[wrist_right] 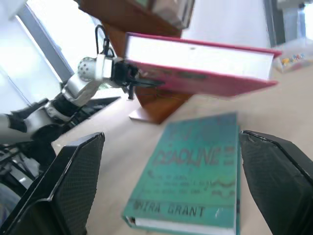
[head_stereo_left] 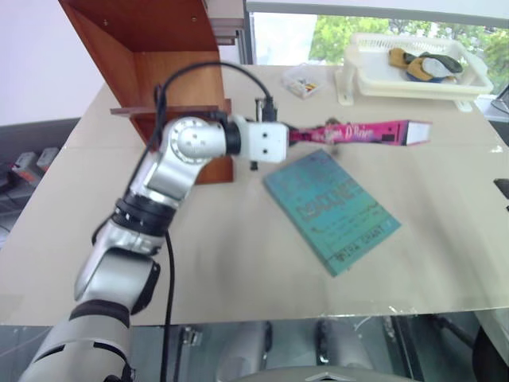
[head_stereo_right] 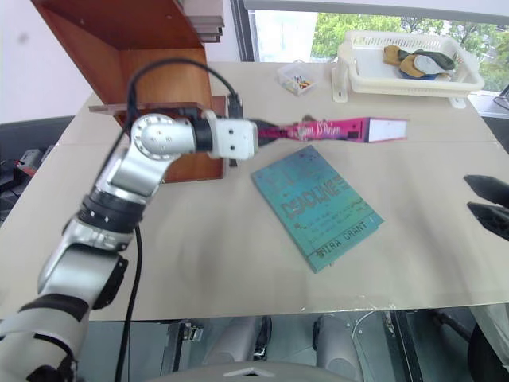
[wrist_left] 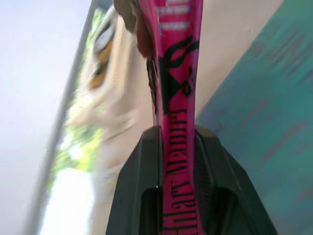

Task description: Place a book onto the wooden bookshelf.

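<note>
The magenta-pink book (head_stereo_left: 362, 132) hangs level above the table, spine toward the head camera and white page edge (wrist_right: 195, 56) facing my right wrist camera. My left gripper (head_stereo_left: 296, 134) is shut on the book's near end; both black fingers (wrist_left: 142, 171) clamp the lettered spine (wrist_left: 177, 73). The reddish-brown wooden bookshelf (head_stereo_left: 155, 48) stands at the table's back left, just behind my left arm. Off to the right, away from the book, my right gripper (head_stereo_right: 482, 200) stands open, its fingers (wrist_right: 73, 171) wide apart with nothing between them.
A teal-blue book (head_stereo_left: 330, 208) lies flat on the table below the pink one. A white plastic tray (head_stereo_left: 362, 79) with some items stands at the back right. A small clear box (head_stereo_left: 301, 81) sits near it. The table's front edge (head_stereo_left: 254, 314) is close.
</note>
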Robot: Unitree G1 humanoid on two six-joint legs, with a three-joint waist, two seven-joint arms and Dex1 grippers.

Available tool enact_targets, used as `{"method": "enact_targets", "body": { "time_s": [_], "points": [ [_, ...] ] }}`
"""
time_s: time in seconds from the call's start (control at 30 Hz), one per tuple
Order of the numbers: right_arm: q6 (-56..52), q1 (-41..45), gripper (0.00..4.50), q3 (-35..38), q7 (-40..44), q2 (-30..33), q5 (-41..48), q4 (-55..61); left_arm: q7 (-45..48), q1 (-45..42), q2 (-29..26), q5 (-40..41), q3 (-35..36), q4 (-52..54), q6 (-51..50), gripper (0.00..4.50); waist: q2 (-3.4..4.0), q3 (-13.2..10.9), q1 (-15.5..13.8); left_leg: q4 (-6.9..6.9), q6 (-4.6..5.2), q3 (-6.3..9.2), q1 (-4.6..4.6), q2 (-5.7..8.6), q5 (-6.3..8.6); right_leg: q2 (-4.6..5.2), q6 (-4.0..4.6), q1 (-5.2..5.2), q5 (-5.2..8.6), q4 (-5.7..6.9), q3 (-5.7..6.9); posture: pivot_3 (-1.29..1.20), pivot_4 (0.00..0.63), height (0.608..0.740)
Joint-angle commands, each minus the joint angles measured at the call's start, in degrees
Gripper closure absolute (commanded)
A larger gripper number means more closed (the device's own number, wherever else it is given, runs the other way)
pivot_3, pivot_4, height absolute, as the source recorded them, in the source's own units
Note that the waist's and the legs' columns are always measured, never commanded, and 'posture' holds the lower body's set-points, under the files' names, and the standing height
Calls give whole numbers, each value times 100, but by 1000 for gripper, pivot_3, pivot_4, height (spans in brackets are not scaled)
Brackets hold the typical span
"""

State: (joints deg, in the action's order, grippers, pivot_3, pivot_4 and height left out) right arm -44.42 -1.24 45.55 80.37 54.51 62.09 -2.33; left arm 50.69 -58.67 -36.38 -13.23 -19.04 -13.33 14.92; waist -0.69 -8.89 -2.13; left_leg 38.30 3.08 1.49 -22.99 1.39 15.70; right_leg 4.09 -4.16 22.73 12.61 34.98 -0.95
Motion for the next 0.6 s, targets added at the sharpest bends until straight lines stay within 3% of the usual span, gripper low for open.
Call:
{"method": "enact_targets", "body": {
  "time_s": [0.03,0.27,0.6],
  "points": [
    [47,572,0,11,256,152,153,-637,-278,-650,-162,-371,164,-328,581,4132,2,-2,8,0,1,-2,-1,3,0,0,-4,0,-2,-3,-2,0,150,740],
    [356,1388,0,-603,641,92,-314,-1357,-411,-1485,-685,-845,217,-1213,1325,4132,12,-8,117,-1,2,-2,1,3,0,-6,-8,1,-2,2,1,0,150,740],
    [815,2041,0,-1040,1085,187,-843,-2351,431,-1124,-1437,-275,642,-531,1099,4132,19,-16,158,5,1,-11,3,3,0,-5,-15,8,2,29,-9,0,150,740]
  ]
}}
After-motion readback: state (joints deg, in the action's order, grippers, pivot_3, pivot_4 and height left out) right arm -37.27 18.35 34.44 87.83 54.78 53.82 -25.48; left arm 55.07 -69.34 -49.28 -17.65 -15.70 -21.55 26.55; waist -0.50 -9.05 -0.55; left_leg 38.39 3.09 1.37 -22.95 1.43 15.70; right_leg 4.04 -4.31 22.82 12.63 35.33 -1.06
